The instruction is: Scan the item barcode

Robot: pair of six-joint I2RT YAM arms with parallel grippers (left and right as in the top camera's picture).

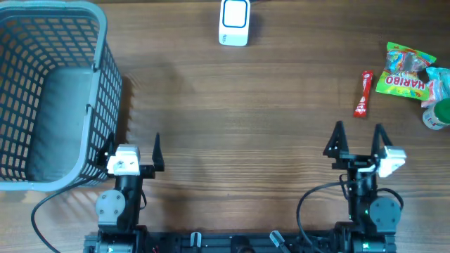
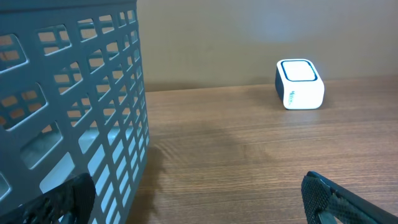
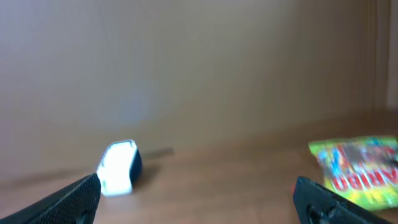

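Haribo bag (image 1: 404, 73) beyond right end effector (image 1: 358, 130)

**Centre lane open, both flanks obstructed**

The grey basket (image 1: 98, 84) walls off the left end, its side just beside the left gripper (image 1: 133, 142). The white scanner (image 1: 234, 22) stands at the far edge. The red stick packet (image 1: 363, 93), Haribo bag (image 1: 404, 74) and green-capped item (image 1: 439, 112) crowd the far right, ahead of the right gripper (image 1: 359, 128). The wooden table (image 1: 239, 105) between them is unobstructed.

A blue-grey plastic basket (image 1: 105, 105) stands upright on the left side of the wooden table (image 1: 232, 119). Its walls are a lattice of small rectangular openings, and its rim is solid with rounded corners. The table surface shows brown grain
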